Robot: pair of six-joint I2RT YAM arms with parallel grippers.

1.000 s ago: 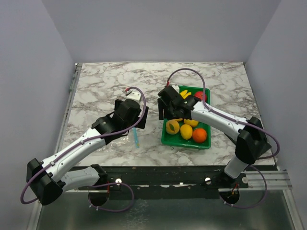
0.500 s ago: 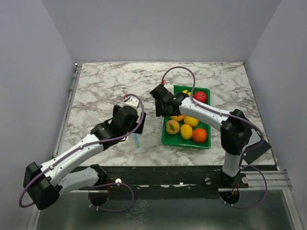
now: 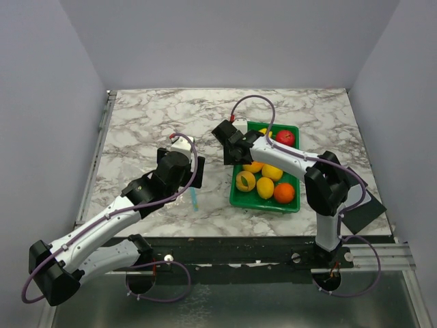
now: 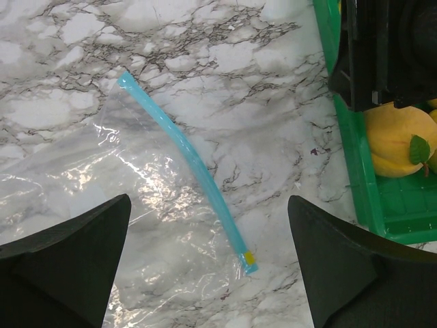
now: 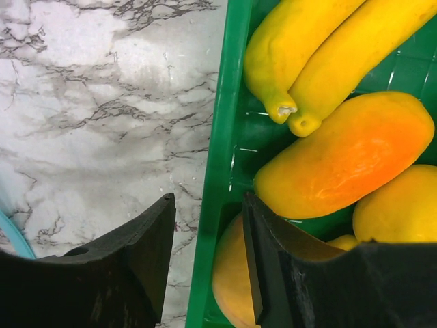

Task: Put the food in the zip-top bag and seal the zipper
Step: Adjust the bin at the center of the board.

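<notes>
The clear zip-top bag (image 4: 123, 205) lies flat on the marble, its blue zipper (image 4: 184, 147) running diagonally and ending in a yellow tab. My left gripper (image 4: 208, 199) hovers over the bag, open and wide, holding nothing. The food sits in the green tray (image 5: 229, 82): bananas (image 5: 321, 48), an orange-yellow fruit (image 5: 341, 160), lemons (image 3: 265, 187), an orange ball (image 3: 284, 193) and a red one (image 3: 285, 137). My right gripper (image 5: 209, 198) straddles the tray's left rim, one finger outside and one inside beside a yellow fruit (image 5: 229, 287). Its jaws are narrowed, and a gap still shows beside the rim.
The tray (image 3: 263, 205) stands right of centre on the marble table (image 3: 150, 116). In the top view the zipper (image 3: 195, 198) lies just left of it, under my left wrist (image 3: 179, 160). Grey walls close off three sides.
My right gripper has come down at the tray's left rim and its jaws have narrowed. The left gripper has barely moved, still open.
</notes>
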